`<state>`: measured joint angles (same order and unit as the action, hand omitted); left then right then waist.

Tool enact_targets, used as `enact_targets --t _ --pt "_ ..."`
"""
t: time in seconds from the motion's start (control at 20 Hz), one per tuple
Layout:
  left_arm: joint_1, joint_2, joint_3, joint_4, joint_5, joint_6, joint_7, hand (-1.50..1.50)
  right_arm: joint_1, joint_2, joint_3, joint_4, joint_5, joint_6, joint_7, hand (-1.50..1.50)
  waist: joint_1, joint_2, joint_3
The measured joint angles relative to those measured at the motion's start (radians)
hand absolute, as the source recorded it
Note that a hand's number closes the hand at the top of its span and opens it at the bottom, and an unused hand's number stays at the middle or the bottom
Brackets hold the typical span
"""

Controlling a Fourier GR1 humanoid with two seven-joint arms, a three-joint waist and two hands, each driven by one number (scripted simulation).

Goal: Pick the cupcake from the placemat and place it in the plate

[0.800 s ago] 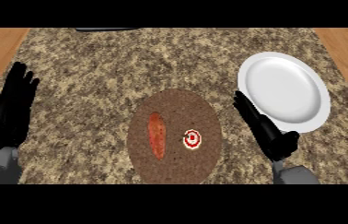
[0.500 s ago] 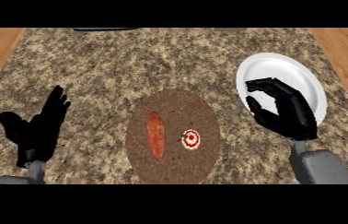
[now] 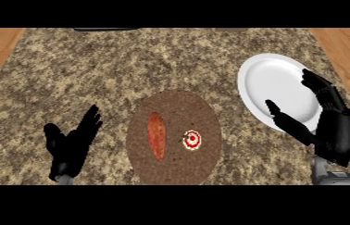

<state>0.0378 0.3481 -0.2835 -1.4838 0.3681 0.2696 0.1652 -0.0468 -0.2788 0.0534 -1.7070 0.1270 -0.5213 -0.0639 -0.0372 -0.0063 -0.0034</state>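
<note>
The cupcake (image 3: 192, 140), small with red and white frosting, sits on the right half of the round brown placemat (image 3: 184, 113). The white plate (image 3: 273, 85) lies on the counter to the placemat's upper right. My right hand (image 3: 327, 122) hovers over the plate's right and lower edge, fingers spread and thumb out, holding nothing. It covers part of the plate's rim. My left hand (image 3: 71, 147) is open at the lower left, fingers up, well left of the placemat.
An orange-red carrot-like item (image 3: 156, 136) lies lengthwise on the placemat, left of the cupcake. The speckled stone counter (image 3: 103, 66) stretches around; wooden floor (image 3: 10, 39) shows at both upper corners. A dark object (image 3: 106, 29) sits at the far edge.
My right hand has uncurled and spread its fingers, shifting right over the plate's edge. My left hand has moved in from the left edge toward the placemat and stays open.
</note>
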Motion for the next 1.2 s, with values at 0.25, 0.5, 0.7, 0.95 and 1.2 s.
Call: enact_targets --t 0.25,0.5,0.7,0.95,1.2 --pt "-0.017 -0.034 -0.001 0.032 -0.021 -0.027 -0.011 0.0 0.141 -0.004 0.077 -0.2 0.135 -0.022 0.107 -1.5 0.019 0.001 0.003" --pt "-0.029 -0.042 -0.002 0.033 -0.03 -0.025 -0.004 0.0 0.188 -0.127 0.163 -0.3 0.258 0.121 0.335 -1.5 0.026 0.002 0.001" --pt "-0.037 -0.042 0.004 0.043 -0.027 -0.04 -0.007 0.0 0.163 -0.198 0.236 -0.392 0.331 0.264 0.554 -1.5 0.034 0.003 0.001" --pt "-0.04 -0.057 -0.002 0.05 -0.044 -0.047 -0.024 0.0 0.041 -0.188 0.333 -0.434 0.424 0.414 0.842 -1.5 0.046 0.004 0.002" --pt "-0.056 -0.078 0.003 0.069 -0.059 -0.053 -0.018 0.0 -0.103 -0.056 0.459 -0.35 0.544 0.486 1.015 -1.5 0.047 0.003 0.005"
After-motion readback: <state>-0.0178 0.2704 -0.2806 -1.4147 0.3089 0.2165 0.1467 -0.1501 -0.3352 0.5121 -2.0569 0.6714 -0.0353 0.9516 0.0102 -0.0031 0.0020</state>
